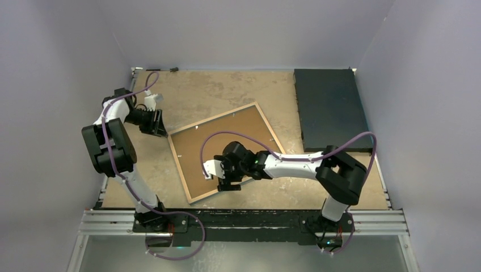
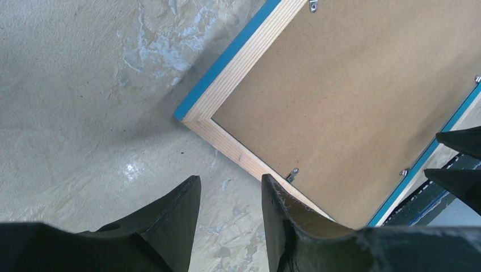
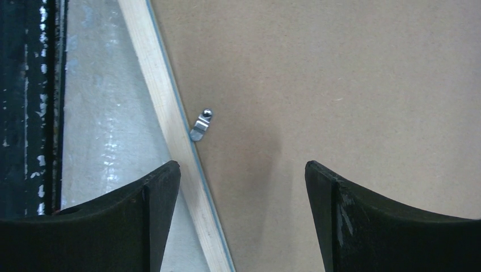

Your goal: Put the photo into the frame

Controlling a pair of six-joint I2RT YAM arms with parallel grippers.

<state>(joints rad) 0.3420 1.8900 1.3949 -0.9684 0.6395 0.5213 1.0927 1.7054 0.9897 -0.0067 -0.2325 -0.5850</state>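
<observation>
Frame (image 1: pixel 212 119) is laid face-down mid-worktop w/ backing board (image 1: pixel 227 139) seated in it, prob. so clips can be reached. Right end effector (image 3: pixel 243 170) is held wide open, empty, over near-edge clip (image 3: pixel 201 126). Left end effector (image 2: pixel 230 181) is part-open, empty, beside frame's left corner. Photo not seen.

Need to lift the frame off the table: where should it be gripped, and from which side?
Probably the wooden rim at the corner by the left end effector, approached from outside it. The frame lies flat, back up, so only its thin outer edge can be pinched.
</observation>
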